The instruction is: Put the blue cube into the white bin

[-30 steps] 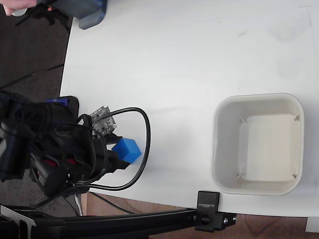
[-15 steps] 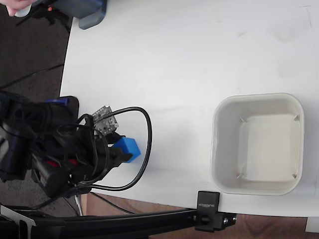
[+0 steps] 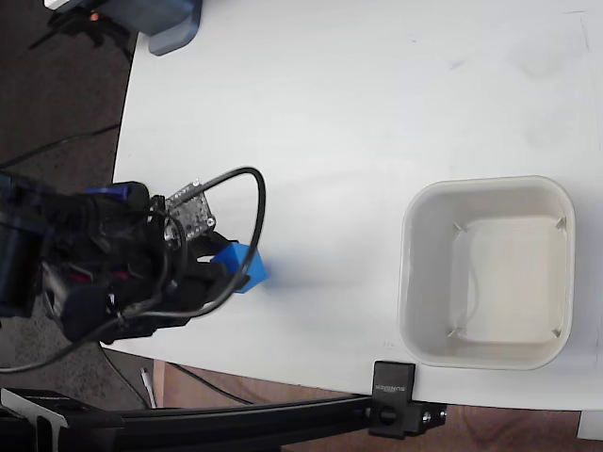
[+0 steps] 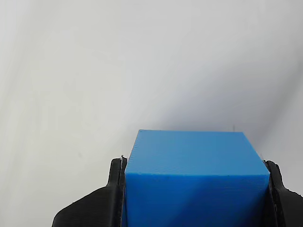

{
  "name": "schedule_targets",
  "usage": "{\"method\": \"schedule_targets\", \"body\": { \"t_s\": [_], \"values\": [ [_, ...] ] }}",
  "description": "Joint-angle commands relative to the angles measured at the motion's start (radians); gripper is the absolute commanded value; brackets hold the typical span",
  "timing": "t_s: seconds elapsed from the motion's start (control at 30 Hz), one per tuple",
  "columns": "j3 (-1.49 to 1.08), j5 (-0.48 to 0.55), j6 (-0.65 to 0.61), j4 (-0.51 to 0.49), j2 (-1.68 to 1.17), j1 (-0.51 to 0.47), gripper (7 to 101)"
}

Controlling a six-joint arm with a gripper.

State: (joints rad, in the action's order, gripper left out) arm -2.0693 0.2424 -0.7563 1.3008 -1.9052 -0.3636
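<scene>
The blue cube (image 3: 247,267) sits at the left part of the white table, partly covered by the black arm. My gripper (image 3: 226,266) is shut on it. In the wrist view the blue cube (image 4: 194,175) fills the lower middle, and black fingers (image 4: 116,189) press against both its sides. The white bin (image 3: 487,271) stands at the right of the fixed view, far from the cube, and nothing shows inside it.
A grey-blue box-shaped object (image 3: 160,21) lies at the table's top left corner. A black clamp (image 3: 396,410) grips the table's near edge below the bin. A black cable (image 3: 247,202) loops over the arm. The table edge (image 3: 127,132) runs down the left.
The arm has shifted up and slightly left in the fixed view, carrying the cube with it. The cable loop has moved left and up too.
</scene>
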Motion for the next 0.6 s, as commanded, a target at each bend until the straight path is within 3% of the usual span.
{"method": "schedule_targets", "body": {
  "t_s": [0.03, 0.17, 0.33, 0.6],
  "values": [
    [0.048, -0.06, 0.115, -0.02, -0.118, 0.103, 59.1],
    [0.052, -0.172, 0.318, -0.126, -0.206, 0.259, 58.6],
    [0.014, -0.354, 0.525, -0.385, -0.261, 0.414, 57.0],
    [-0.146, -0.399, 0.65, -0.899, -0.267, 0.371, 56.7]
  ]
}}
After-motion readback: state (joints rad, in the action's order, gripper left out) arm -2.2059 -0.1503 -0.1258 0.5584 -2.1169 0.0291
